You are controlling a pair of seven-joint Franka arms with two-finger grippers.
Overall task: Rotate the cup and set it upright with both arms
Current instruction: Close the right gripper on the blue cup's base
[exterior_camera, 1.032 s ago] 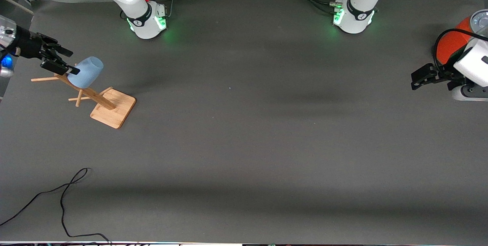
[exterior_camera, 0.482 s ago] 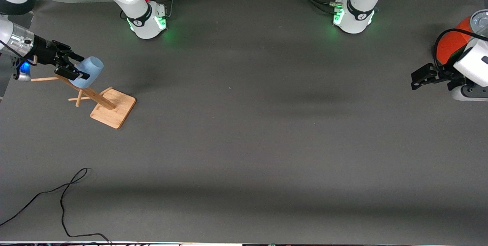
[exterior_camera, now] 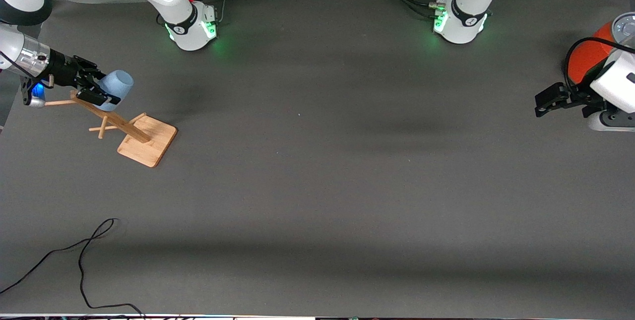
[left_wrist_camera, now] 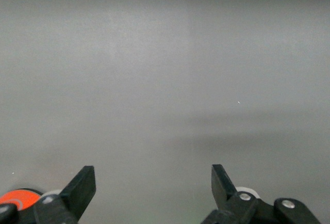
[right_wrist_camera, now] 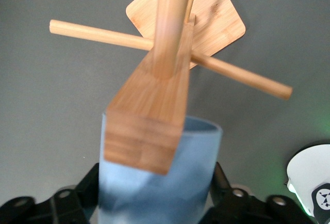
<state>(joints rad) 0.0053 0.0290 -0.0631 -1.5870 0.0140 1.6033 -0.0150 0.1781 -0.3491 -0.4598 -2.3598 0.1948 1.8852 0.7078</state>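
Note:
The pale-blue cup (exterior_camera: 120,85) hangs tilted on the top of a leaning wooden rack (exterior_camera: 130,130) at the right arm's end of the table. My right gripper (exterior_camera: 106,92) is open, with one finger on each side of the cup's wall. In the right wrist view the cup (right_wrist_camera: 160,182) fills the gap of the right gripper (right_wrist_camera: 156,175), and the rack's post (right_wrist_camera: 154,105) stands in front of it. My left gripper (exterior_camera: 543,101) waits open and empty near the left arm's end. The left wrist view shows the left gripper (left_wrist_camera: 152,175) over bare grey mat.
A large orange-red can (exterior_camera: 585,57) with a grey lid stands beside the left gripper. The rack's square base (exterior_camera: 149,144) and cross pegs (exterior_camera: 104,126) lie below the cup. A black cable (exterior_camera: 84,260) loops near the front camera's edge.
My right gripper has moved in along the rack toward the cup, and its fingers now straddle it. The cup has shifted slightly. The left arm has not moved.

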